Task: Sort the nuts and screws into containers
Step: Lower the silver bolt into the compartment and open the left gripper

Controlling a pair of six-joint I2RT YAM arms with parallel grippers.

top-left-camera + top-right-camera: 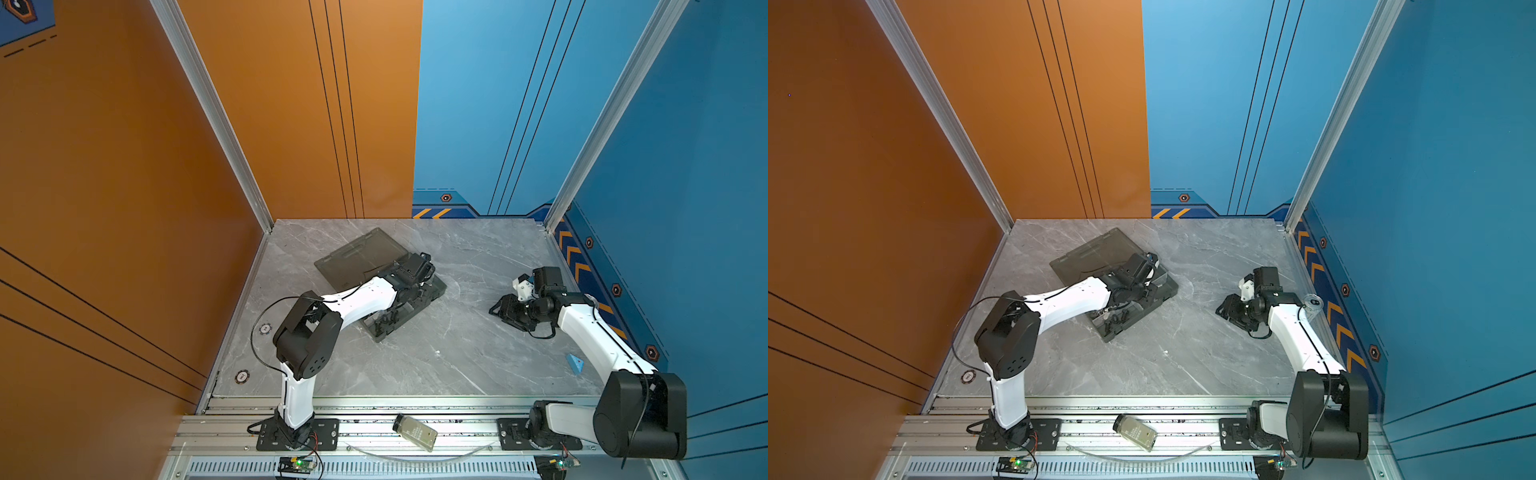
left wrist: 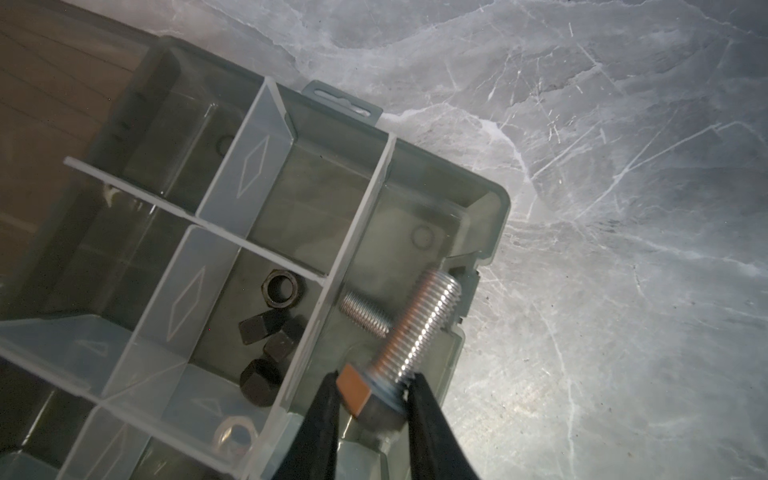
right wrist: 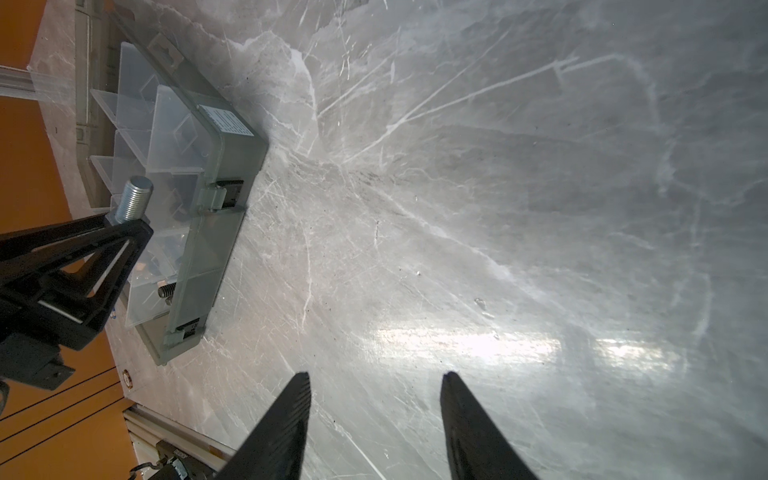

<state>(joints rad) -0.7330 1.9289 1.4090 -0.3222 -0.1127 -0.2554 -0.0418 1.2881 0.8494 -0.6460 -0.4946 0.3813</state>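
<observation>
My left gripper is shut on the hexagonal head of a thick silver screw. It holds the screw over the end container of the smoky-grey organiser box, where another silver screw lies. Several black nuts sit in the neighbouring container, and a silver nut lies in one beyond. In both top views the left arm covers most of the box. My right gripper hangs open over bare marble, right of the box, with nothing between its fingers.
The box's lid lies flat behind it. A bottle rests on the front rail. A small blue wedge sits near the right wall, and a round clear object is beside the right arm. Two round tokens lie at the left edge.
</observation>
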